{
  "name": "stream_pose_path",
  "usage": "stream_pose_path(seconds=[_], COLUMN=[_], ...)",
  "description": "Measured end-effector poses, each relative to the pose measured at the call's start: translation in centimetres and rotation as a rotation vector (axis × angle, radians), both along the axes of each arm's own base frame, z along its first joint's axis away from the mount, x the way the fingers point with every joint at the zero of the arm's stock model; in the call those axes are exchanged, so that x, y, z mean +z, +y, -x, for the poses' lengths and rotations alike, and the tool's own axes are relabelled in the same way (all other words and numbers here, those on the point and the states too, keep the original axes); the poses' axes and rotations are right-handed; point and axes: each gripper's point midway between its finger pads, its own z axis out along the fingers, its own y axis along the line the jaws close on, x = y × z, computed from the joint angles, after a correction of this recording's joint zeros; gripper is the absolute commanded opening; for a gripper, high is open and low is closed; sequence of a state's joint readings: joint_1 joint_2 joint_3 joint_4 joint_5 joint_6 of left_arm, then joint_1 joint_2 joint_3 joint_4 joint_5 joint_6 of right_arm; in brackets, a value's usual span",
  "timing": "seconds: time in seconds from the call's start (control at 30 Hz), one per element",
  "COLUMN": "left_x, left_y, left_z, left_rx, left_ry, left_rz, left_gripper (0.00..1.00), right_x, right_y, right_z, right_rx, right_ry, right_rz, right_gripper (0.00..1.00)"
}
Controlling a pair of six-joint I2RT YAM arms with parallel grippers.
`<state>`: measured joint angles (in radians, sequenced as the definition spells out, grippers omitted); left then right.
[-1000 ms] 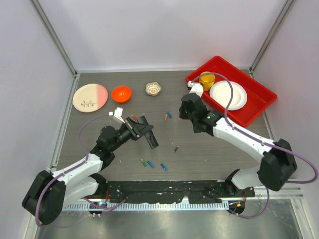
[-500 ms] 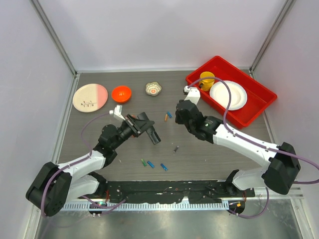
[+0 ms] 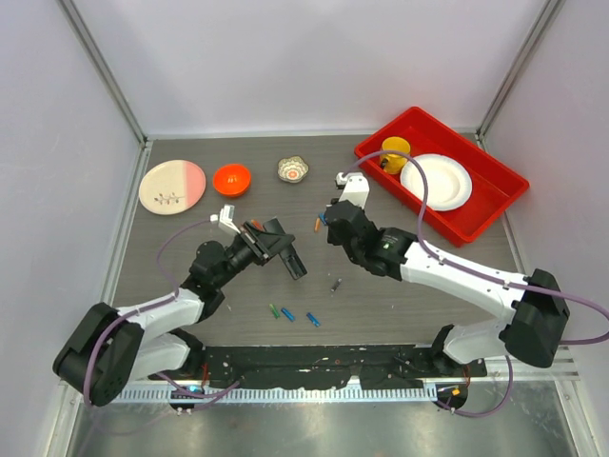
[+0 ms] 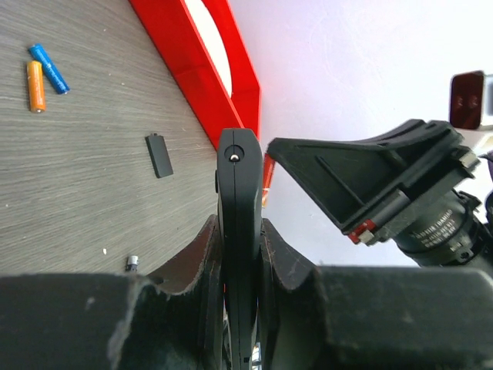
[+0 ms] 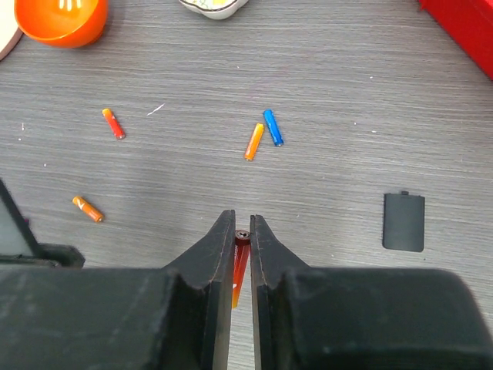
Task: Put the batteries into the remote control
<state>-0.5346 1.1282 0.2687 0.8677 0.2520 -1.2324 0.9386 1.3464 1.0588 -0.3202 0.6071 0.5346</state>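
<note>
Black remote control (image 3: 288, 258) sat clamped in the left tool (image 3: 278, 249) over the counter (image 3: 381, 309) in the top view, loose batteries (image 3: 288, 314) nearby. The left wrist view showed that grip edge-on. The right wrist view showed the right tool (image 5: 241, 227) pinching an orange battery (image 5: 239, 270).

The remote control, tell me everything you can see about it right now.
The remote control is a slim black bar of smooth plastic, seen edge-on in the left wrist view, with a small pale dot near its rounded tip. The left gripper's fingers clamp its two broad faces, holding it off the table with its free end sticking out beyond them. Its battery recess shows toward its lower end in the top view.
</note>
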Motion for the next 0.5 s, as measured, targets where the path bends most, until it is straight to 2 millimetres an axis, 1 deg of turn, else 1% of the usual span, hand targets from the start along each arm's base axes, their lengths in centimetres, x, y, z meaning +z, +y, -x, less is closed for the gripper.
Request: stream_pose_path(seconds=[0.1, 0.17, 0.27, 0.4, 0.5], left_x=[-0.6, -1.0, -0.8, 0.0, -0.4], left_y=[-0.3, -0.6, -0.9, -1.4, -1.8], left_z=[-0.1, -0.2, -0.3, -0.1, -0.1], left_rx=[-0.01, -0.023, -0.038, -0.07, -0.094], left_ry=[0.014, 0.021, 0.012, -0.029, -0.017], left_rz=[0.009, 0.021, 0.048, 0.092, 0.109], left_gripper=[0.0, 0.0, 0.0, 0.0, 0.0], right_x=[0.3, 0.6, 1.1, 1.8, 2.4], right_y=[0.1, 0.5, 1.1, 2.0, 2.6], right_z=[0.5, 1.5, 3.0, 4.9, 6.0], right_rx=[0.014, 0.047, 0.092, 0.155, 0.199], right_ry=[-0.018, -0.033, -0.052, -0.08, -0.102], right_rz=[-0.002, -0.008, -0.022, -0.045, -0.06], right_gripper=[0.01, 0.01, 0.01, 0.01, 0.01])
